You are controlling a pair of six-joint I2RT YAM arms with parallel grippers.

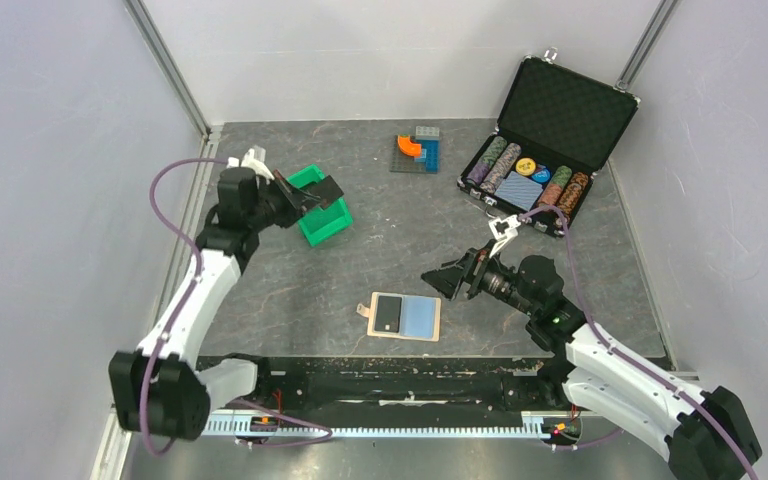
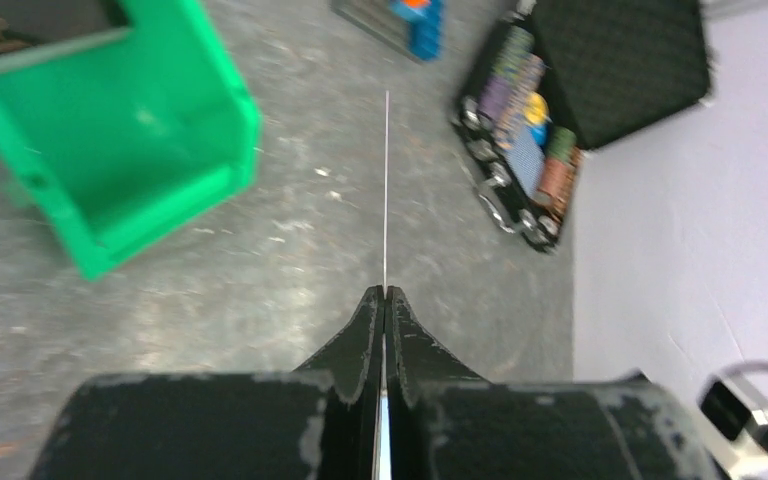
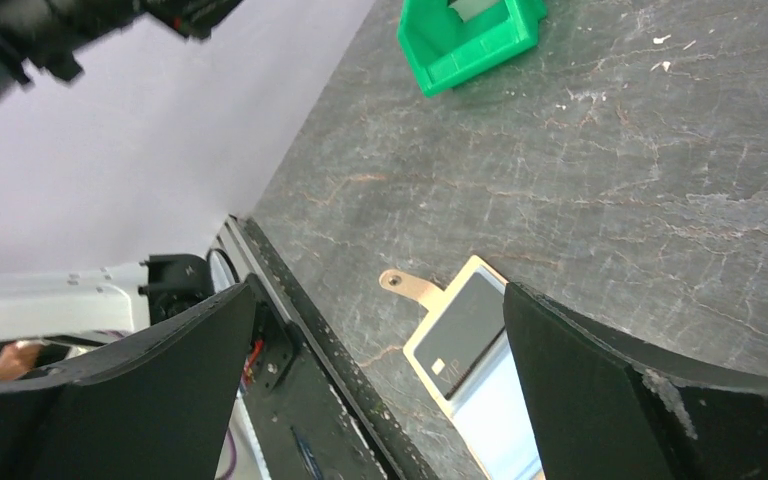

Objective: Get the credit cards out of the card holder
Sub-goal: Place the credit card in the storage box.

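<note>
The card holder lies spread open on the table near the front edge, strap tab to the left. One dark credit card rests on its left half; the right half shows a light blue pocket. In the right wrist view the card holder and this card sit below my right gripper, which is wide open and holds nothing. My right gripper hovers just right of and above the holder. My left gripper is shut on another credit card over the green bin; that card shows edge-on.
An open black chip case with poker chips and a blue deck stands at the back right. A small pile of coloured bricks lies at the back centre. White walls enclose the table on the left, right and back.
</note>
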